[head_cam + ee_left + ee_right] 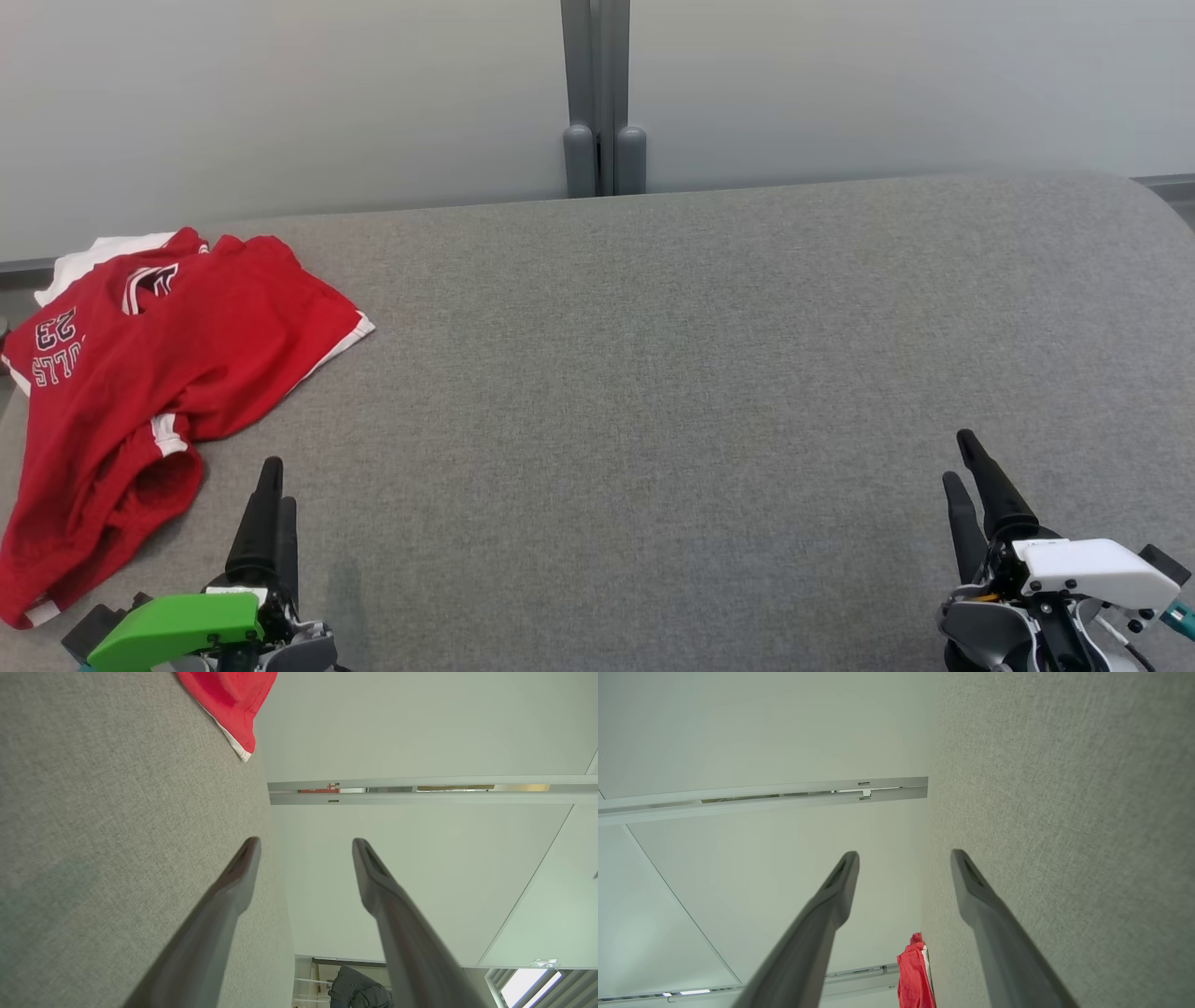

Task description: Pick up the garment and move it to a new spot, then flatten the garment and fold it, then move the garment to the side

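The crumpled red jersey garment with white trim (159, 373) lies at nine o'clock on the grey fabric-covered table (653, 373). The left gripper (278, 483), fingers spread and empty, would do best to pinch a raised fold at its eleven o'clock. The right gripper (958, 457), also spread and empty, sits at four o'clock.

Garment (224, 336) red, white trim and lettering — table (653, 373) heathered grey.
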You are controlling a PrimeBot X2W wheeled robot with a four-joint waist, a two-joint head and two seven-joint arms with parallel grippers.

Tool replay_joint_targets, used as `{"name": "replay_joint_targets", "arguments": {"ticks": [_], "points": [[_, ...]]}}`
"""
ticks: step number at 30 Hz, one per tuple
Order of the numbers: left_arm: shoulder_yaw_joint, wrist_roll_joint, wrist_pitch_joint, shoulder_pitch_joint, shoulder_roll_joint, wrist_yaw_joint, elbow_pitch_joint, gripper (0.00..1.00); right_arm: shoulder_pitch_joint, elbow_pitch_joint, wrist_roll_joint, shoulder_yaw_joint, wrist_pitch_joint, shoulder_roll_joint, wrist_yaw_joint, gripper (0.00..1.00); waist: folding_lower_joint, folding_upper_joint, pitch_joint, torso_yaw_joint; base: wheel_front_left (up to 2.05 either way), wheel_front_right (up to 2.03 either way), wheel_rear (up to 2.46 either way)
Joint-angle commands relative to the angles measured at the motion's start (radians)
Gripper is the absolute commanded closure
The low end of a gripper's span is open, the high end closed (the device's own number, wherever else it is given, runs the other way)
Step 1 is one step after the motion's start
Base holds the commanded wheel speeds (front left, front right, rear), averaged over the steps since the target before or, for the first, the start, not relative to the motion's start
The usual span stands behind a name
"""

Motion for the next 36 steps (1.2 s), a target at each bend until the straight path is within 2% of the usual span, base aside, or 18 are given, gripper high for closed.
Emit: {"name": "replay_joint_targets", "arguments": {"ticks": [1, 9, 17, 26, 36], "points": [[-0.008, 0.021, -0.012, -0.005, 0.004, -0.001, -0.022, 0.0, -0.008, -0.021, -0.015, 0.005, -0.012, -0.005, 0.0, 0.0, 0.0, 0.0, -0.002, 0.0, 0.0, 0.0, 0.0], [-0.03, 0.114, -0.048, 0.003, 0.005, 0.003, -0.039, 0.0, 0.008, -0.029, -0.093, 0.008, -0.048, -0.006, 0.0, 0.0, 0.0, 0.0, -0.009, 0.001, 0.0, 0.0, 0.0], [-0.064, 0.253, -0.081, 0.011, 0.006, 0.041, -0.076, 0.0, 0.023, -0.061, -0.219, 0.006, -0.08, -0.007, 0.0, 0.0, 0.0, 0.0, -0.016, 0.0, 0.0, 0.0, 0.0], [-0.101, 0.445, -0.115, 0.021, 0.007, 0.086, -0.103, 0.0, 0.042, -0.11, -0.421, 0.011, -0.115, -0.008, 0.0, 0.0, 0.0, 0.0, -0.02, -0.001, 0.0, 0.0, 0.0], [-0.144, 0.644, -0.149, 0.029, 0.008, 0.11, -0.116, 0.0, 0.059, -0.157, -0.637, 0.027, -0.149, -0.009, 0.0, 0.0, 0.0, 0.0, -0.025, -0.001, 0.0, 0.0, 0.0]]}}
